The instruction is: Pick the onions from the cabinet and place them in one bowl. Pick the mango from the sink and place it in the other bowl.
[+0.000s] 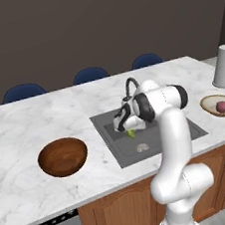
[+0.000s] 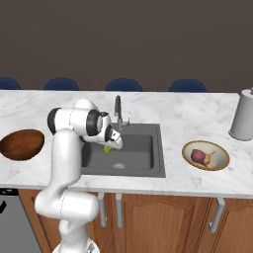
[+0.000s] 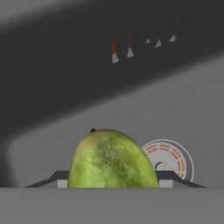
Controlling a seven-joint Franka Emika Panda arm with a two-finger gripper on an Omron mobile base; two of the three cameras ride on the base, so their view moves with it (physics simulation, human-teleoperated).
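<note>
The white robot arm with dark joints (image 1: 173, 141) rises up, bends at its big elbow and reaches forward and down into the grey metal sink (image 1: 115, 139) set in the white marble counter (image 1: 26, 126). Its hand points down into the basin. The two-finger gripper (image 1: 131, 132) is closed on the small yellow-green oval mango (image 1: 131, 133). In the hand view the mango (image 3: 111, 159) sits between the two dark finger tips (image 3: 59, 177), one on each side of it, with the grey sink floor and the round drain (image 3: 168, 157) behind it. From the right base view the mango (image 2: 107, 147) shows just under the hand, over the left part of the basin. I cannot tell if it touches the sink floor.

There is one deep dark reddish-brown wooden bowl (image 1: 63, 156) on the counter, left of the sink. There is one shallow light tan bowl with a darker rim (image 2: 205, 155) on the counter, right of the sink. In it lie two small onions: one reddish-purple onion (image 2: 198, 156) and one tan-yellow onion (image 2: 211, 158) just beside it. There is one dark curved tap (image 2: 118, 111) behind the sink. One tall white roll (image 2: 243, 118) stands near the right end of the counter. Four blue chair backs (image 2: 123, 84) show behind the counter in the right base view.
</note>
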